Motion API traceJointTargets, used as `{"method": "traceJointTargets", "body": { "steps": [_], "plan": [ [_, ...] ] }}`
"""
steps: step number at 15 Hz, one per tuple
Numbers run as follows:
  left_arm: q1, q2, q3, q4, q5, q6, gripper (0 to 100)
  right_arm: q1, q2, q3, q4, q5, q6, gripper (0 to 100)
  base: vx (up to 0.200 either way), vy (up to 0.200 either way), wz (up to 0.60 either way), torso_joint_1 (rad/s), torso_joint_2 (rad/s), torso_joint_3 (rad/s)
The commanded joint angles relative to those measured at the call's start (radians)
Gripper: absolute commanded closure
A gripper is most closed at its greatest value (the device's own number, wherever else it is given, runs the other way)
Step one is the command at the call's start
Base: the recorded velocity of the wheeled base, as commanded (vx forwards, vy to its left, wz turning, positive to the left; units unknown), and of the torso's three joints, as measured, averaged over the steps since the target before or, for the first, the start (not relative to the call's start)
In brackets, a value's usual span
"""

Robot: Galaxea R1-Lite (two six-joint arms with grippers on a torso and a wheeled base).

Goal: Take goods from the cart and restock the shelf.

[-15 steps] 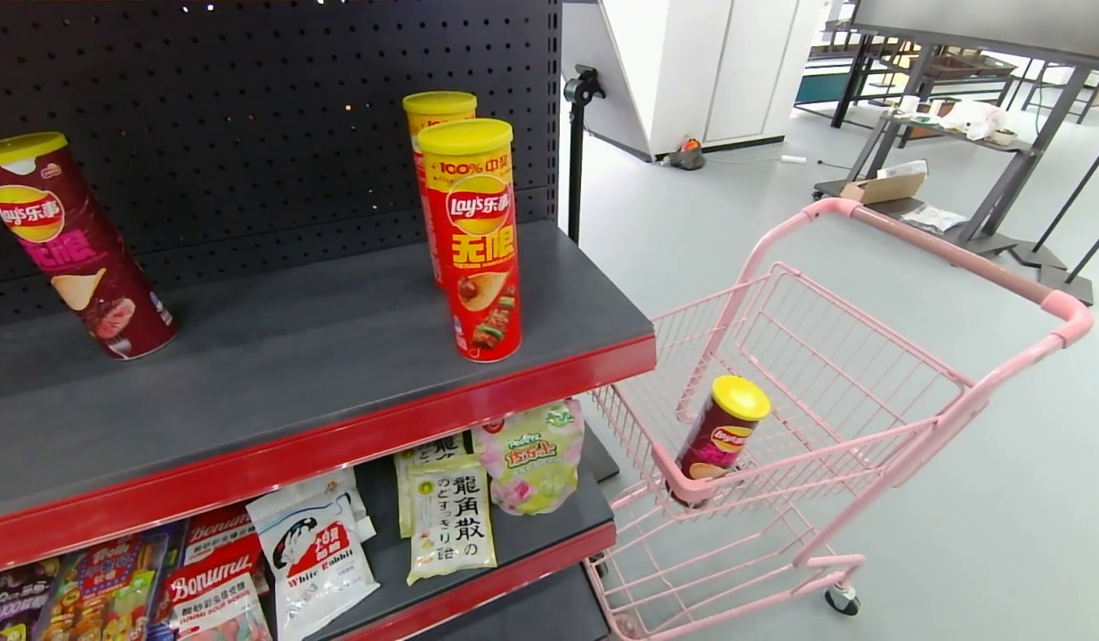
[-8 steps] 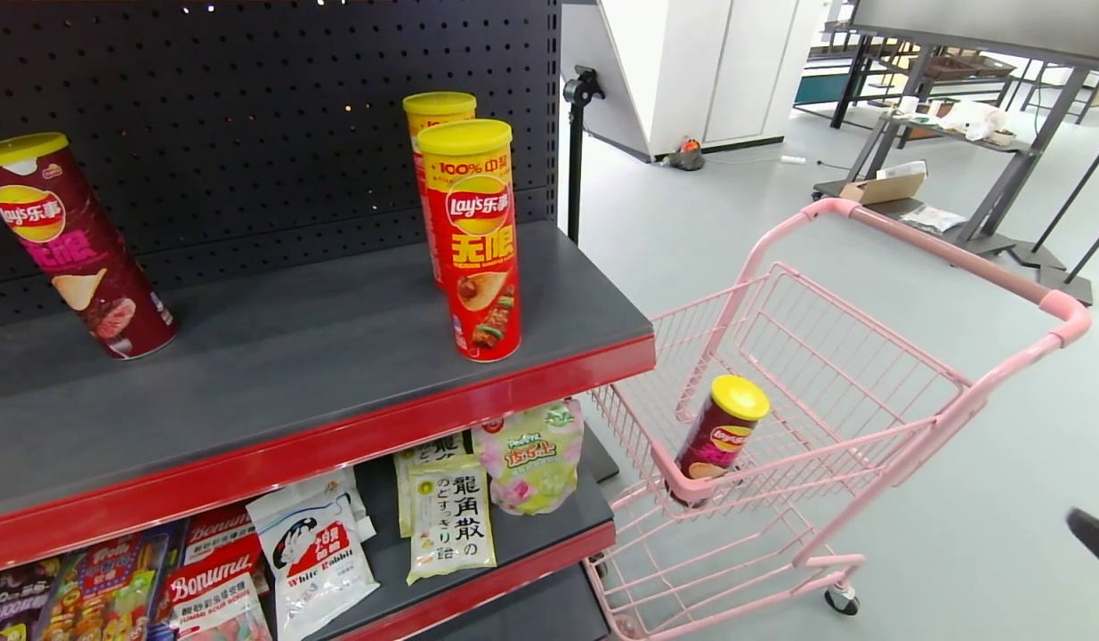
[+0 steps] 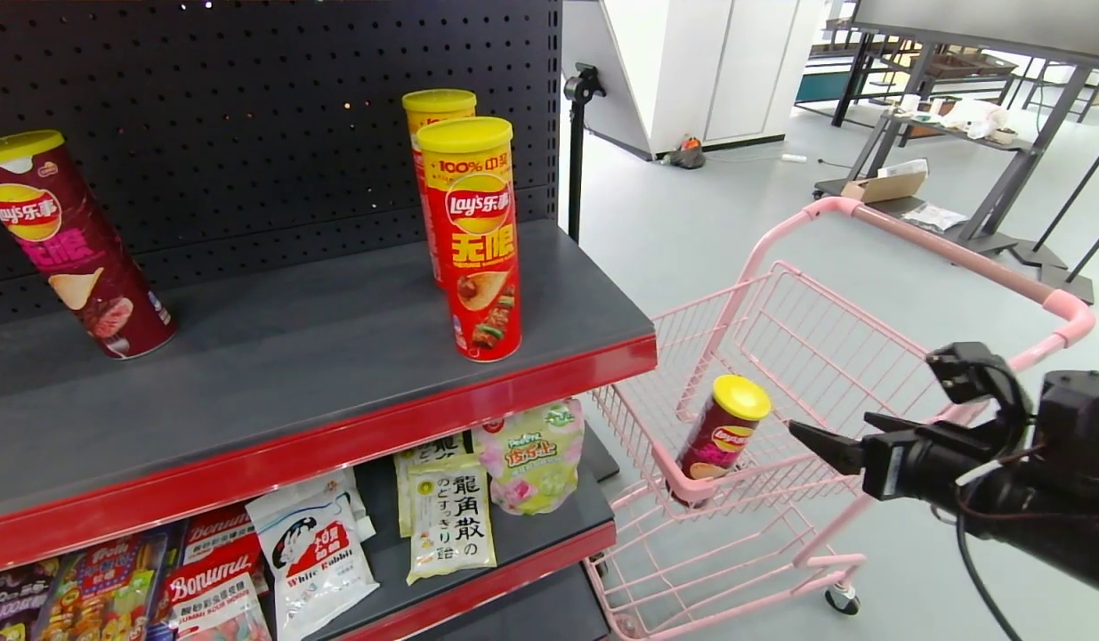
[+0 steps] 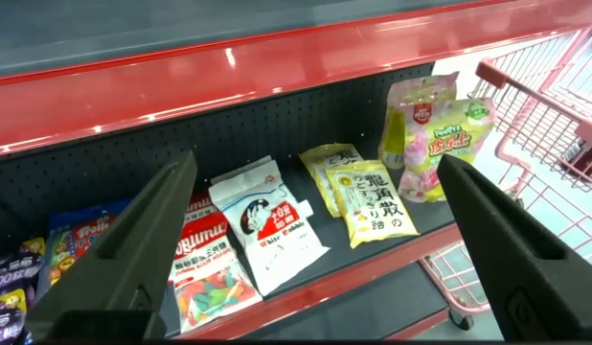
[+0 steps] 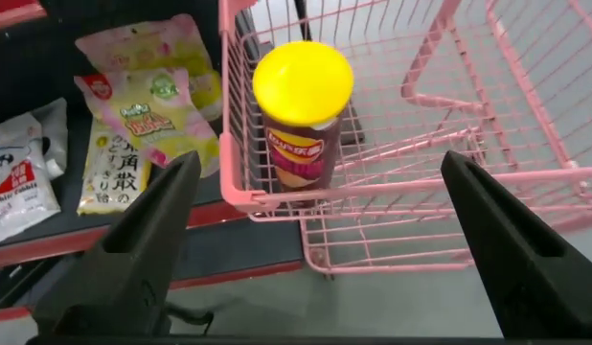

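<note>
A maroon chip can (image 3: 723,431) with a yellow lid stands upright in the front corner of the pink cart (image 3: 949,250). My right gripper (image 3: 832,438) hangs open just to the right of the can, level with the cart's rim. In the right wrist view the can (image 5: 302,115) shows between the spread fingers of the right gripper (image 5: 315,165), behind the cart rim (image 5: 392,185). On the upper shelf (image 3: 291,356) stand two red cans (image 3: 478,240) and a maroon can (image 3: 73,245). My left gripper (image 4: 317,163) is open, facing the lower shelf.
The lower shelf holds snack bags: a yellow one (image 3: 447,516) (image 4: 373,201), a white one (image 3: 316,556) and a green-pink one (image 3: 531,454) (image 5: 148,120). A black pegboard (image 3: 246,107) backs the shelf. Tables stand at the far right, with open floor around the cart.
My right arm has come into the head view from the right and now reaches to the cart beside the maroon can. Cans and cart have not moved.
</note>
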Motion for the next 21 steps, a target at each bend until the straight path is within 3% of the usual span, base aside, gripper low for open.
{"method": "traceJointTargets", "body": {
  "steps": [1, 7, 21],
  "plan": [
    [0.000, 0.001, 0.000, 0.000, 0.000, 0.001, 0, 0.036, 0.225, -0.012, -0.058, 0.004, 0.001, 0, 0.000, 0.000, 0.00, 0.000, 0.00, 0.000],
    [0.000, 0.001, 0.000, 0.000, 0.000, 0.001, 0, 0.082, 0.464, -0.072, -0.300, -0.035, -0.005, 0, 0.000, 0.000, 0.00, 0.000, 0.00, 0.000],
    [0.000, 0.001, 0.000, 0.000, 0.000, 0.001, 0, 0.101, 0.651, -0.335, -0.311, -0.087, 0.005, 0, 0.000, 0.000, 0.00, 0.000, 0.00, 0.000]
  ]
}}
